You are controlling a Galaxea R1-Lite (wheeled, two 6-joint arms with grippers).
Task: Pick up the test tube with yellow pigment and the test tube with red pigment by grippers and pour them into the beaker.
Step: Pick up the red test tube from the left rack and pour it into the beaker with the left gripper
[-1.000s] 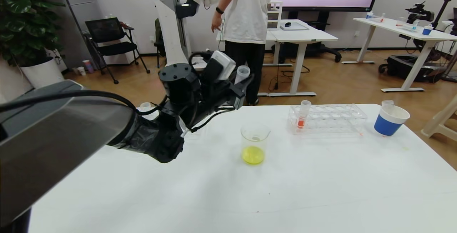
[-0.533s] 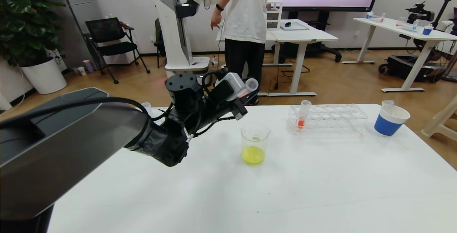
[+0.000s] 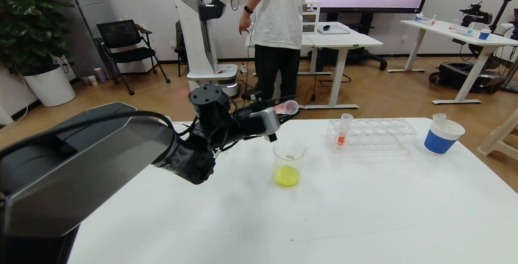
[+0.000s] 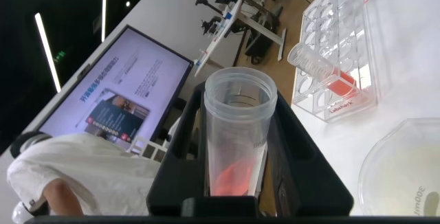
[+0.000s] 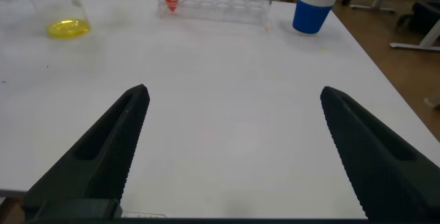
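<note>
The left tool [image 3: 279,112] pinches a slim clear plastic tube of orange-red liquid [image 3: 286,107], tipped nearly level with its mouth just above the clear glass beaker [image 3: 288,162] of yellow liquid, seemingly for pouring, while the right tool [image 5: 234,148] hangs spread over the white desk [image 3: 364,199].

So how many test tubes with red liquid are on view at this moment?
2. One test tube with red pigment is clamped in the left gripper, tilted near-horizontal above the beaker. A second red tube stands in the rack. Others may be hidden.
</note>
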